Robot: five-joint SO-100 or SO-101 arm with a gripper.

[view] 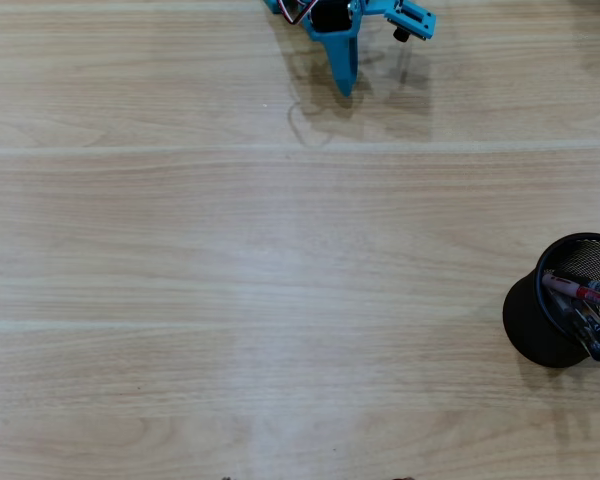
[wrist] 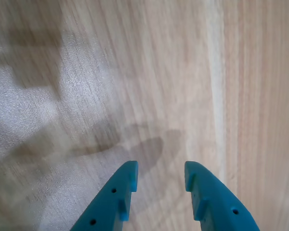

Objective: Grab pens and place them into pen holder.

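The pen holder (view: 528, 322), a round black mesh cup, stands at the right edge of the wooden table in the overhead view. Pens lean inside it: a red translucent one (view: 578, 291) and darker ones with black ends (view: 590, 340) below it. No pen lies loose on the table in either view. My blue gripper (view: 347, 86) hangs at the top centre, far from the holder, pointing down at bare wood. In the wrist view its two fingertips (wrist: 131, 171) stand a little apart with only table between them, so the gripper (wrist: 161, 169) is open and holds nothing.
Bare light wood planks (view: 230, 300) fill the scene, with shallow seams running across. The gripper's shadow falls on the wood just below it.
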